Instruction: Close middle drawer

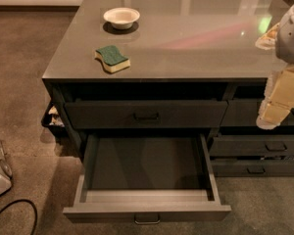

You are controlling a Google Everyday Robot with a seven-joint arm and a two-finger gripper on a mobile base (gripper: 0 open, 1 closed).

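The middle drawer (pixel 147 175) lies nearest, at 6 o'clock, pulled far out of the bench (pixel 196 33). Its low front carries a small handle (pixel 147 220) in the centre. The drawer looks stiff and wide, and it seems empty, so I judge that it will slide in lightly. The best place to push is the middle of the front, at the handle. A push near one corner may twist the drawer and make it jam.

The end effector (pixel 270 114) hangs at 3 o'clock, in front of the neighbouring drawers (pixel 257 146) and well apart from the handle. It is released, wide open. The right edge cuts off the arm. The rails of the drawer are hidden, and the opening behind it is too dark to read.
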